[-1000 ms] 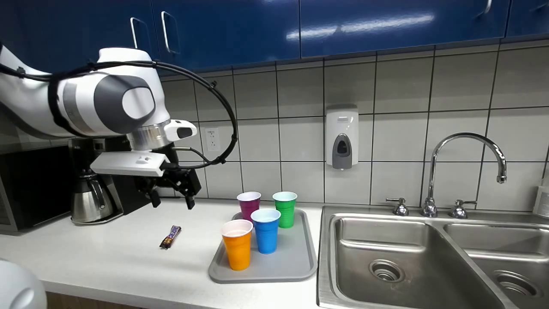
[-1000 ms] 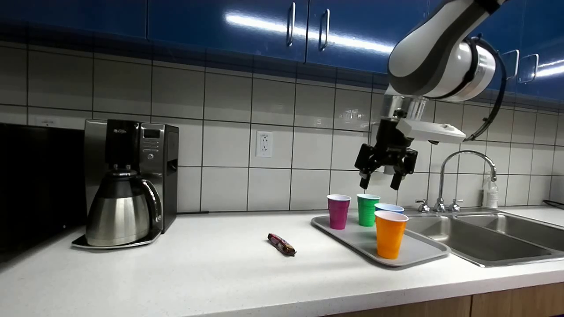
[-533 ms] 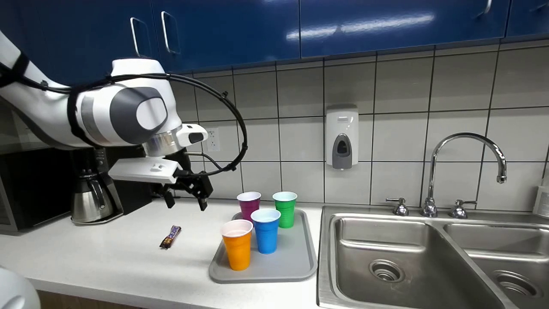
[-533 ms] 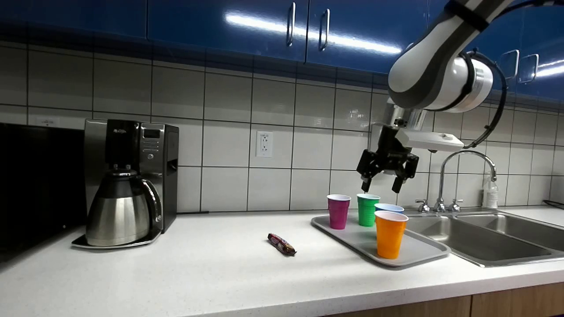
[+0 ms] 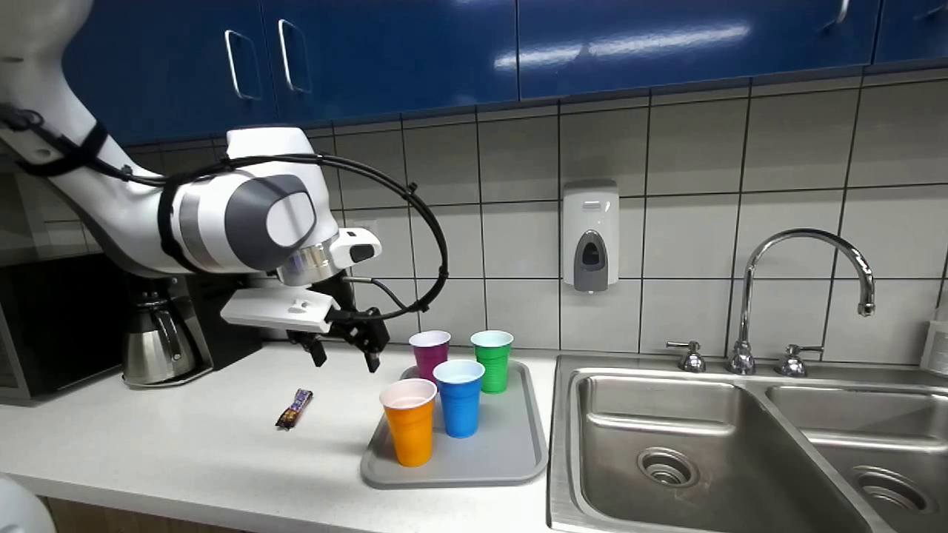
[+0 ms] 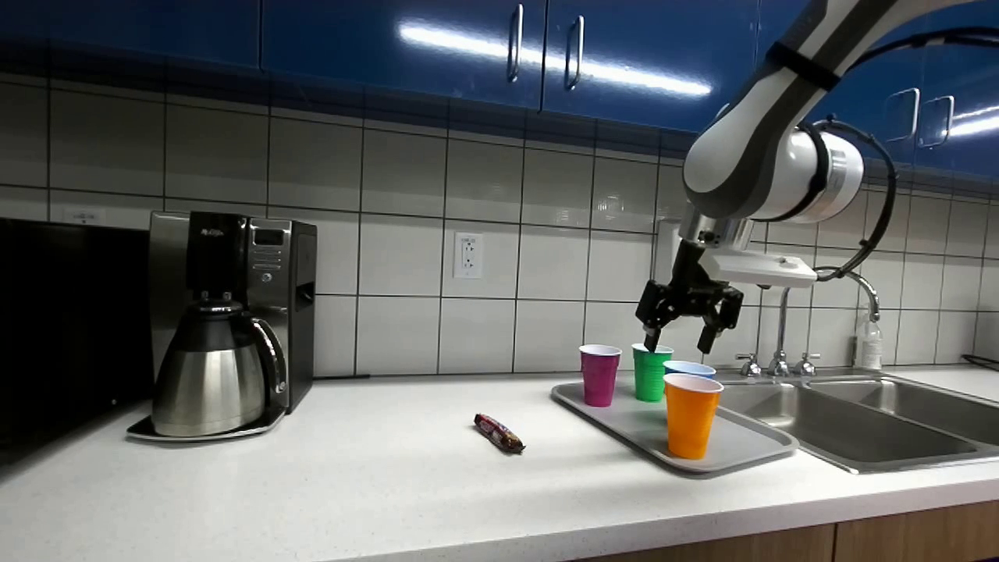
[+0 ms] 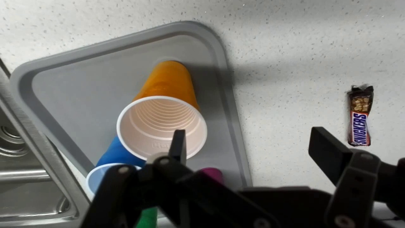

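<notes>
My claw (image 5: 346, 363) is spread wide, holding only air above the white countertop (image 5: 326, 451). Closest in the wrist view is the orange plastic cup (image 7: 169, 80), apart from me, upright on the gray tray (image 7: 76, 91) near a corner; one of my fingers (image 7: 178, 144) crosses its mouth in that view. The blue cup (image 5: 461, 403) stands just beside it, and the purple cup (image 5: 428, 357) and green cup (image 5: 494, 368) stand toward the tiled wall (image 5: 518, 237). Near my other finger in the wrist view, the Snickers bar (image 7: 359, 125) lies off the tray. Past the tray's far side sits the steel double sink (image 5: 681, 422) with its gooseneck faucet (image 5: 803, 233). Well apart from me, a coffee maker (image 6: 273, 297) holds its carafe (image 6: 211, 382).
</notes>
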`<state>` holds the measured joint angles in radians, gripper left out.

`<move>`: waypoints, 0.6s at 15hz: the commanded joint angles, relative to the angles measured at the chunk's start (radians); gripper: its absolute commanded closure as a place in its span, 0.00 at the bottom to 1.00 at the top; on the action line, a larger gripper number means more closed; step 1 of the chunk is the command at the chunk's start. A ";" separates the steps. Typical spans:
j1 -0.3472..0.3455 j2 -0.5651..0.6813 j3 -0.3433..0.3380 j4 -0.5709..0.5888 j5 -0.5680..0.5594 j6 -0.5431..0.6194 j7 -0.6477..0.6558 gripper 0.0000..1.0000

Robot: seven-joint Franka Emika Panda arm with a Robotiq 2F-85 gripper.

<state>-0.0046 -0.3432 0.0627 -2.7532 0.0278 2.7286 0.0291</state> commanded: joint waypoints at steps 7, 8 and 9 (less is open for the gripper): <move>-0.026 0.195 -0.038 0.127 -0.040 0.064 0.011 0.00; -0.024 0.214 -0.043 0.139 -0.038 0.065 0.009 0.00; -0.022 0.232 -0.048 0.150 -0.035 0.066 0.005 0.00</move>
<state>-0.0202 -0.1790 0.0246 -2.6564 0.0115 2.7829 0.0291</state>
